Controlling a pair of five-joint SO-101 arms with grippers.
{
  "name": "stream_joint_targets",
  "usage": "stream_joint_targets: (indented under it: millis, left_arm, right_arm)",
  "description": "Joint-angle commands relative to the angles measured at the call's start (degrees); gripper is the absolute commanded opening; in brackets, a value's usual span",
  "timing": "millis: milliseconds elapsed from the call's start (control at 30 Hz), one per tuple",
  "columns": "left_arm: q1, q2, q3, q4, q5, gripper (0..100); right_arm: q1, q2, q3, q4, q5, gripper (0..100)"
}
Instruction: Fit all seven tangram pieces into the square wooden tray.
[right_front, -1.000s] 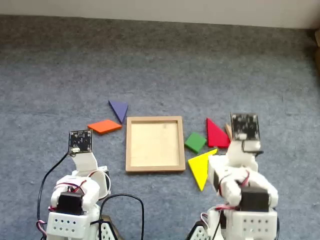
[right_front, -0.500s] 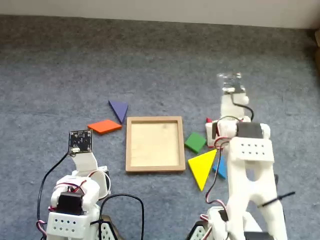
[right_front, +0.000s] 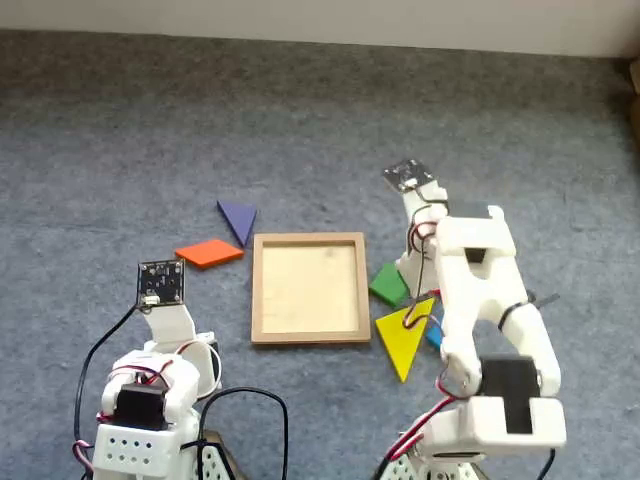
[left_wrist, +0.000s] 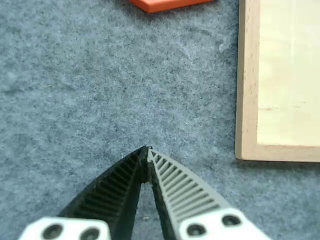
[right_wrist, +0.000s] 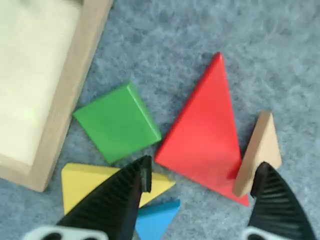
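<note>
currently right fingers (right_wrist: 114, 200) spread wide above red triangle (right_wrist: 205, 130), gripping nothing; left fingers (left_wrist: 175, 186) pinched together, empty, near tray (left_wrist: 246, 100). red triangle flat, glossy, tan piece (right_wrist: 256, 150) against its edge.

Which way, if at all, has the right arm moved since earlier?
Yes. The right arm has unfolded forward, then swung toward the tray.

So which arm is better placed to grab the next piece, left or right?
Right, most likely. The right hand is open directly over the red triangle, with the green square beside it. The left hand is shut over bare carpet beside the tray, the orange piece farther off.
</note>
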Motion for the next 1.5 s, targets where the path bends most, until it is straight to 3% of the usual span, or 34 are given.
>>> stream_joint_targets:
  millis: [0, 433, 633, 1000, 1300, 1467]
  left_arm:
    - [0.57, -1.63, 1.10, 0.18, -0.26, 1]
    - [0.57, -1.63, 1.10, 0.18, -0.26, 1]
    - [0.57, -1.63, 1.10, 0.18, -0.26, 1]
    - [0.57, -1.63, 1.10, 0.18, -0.26, 1]
    - [0.57, -1.63, 1.10, 0.18, -0.26, 1]
    - [0.57, -1.63, 1.10, 0.18, -0.26, 1]
  right_arm:
    - [-0.75, 3.65, -6.02, -0.57, 0.79, 32.5]
    - [-0.40, 13.58, -7.87, -0.22, 6.42, 32.5]
    - [-1.36, 11.82, -8.22, 7.52, 6.42, 32.5]
    - [-3.30, 1.19, -7.69, 11.30, 6.07, 32.5]
    - [-7.08, -7.69, 2.24, 10.51, 5.98, 32.5]
    - [-7.69, -8.31, 9.27, 1.45, 5.98, 32.5]
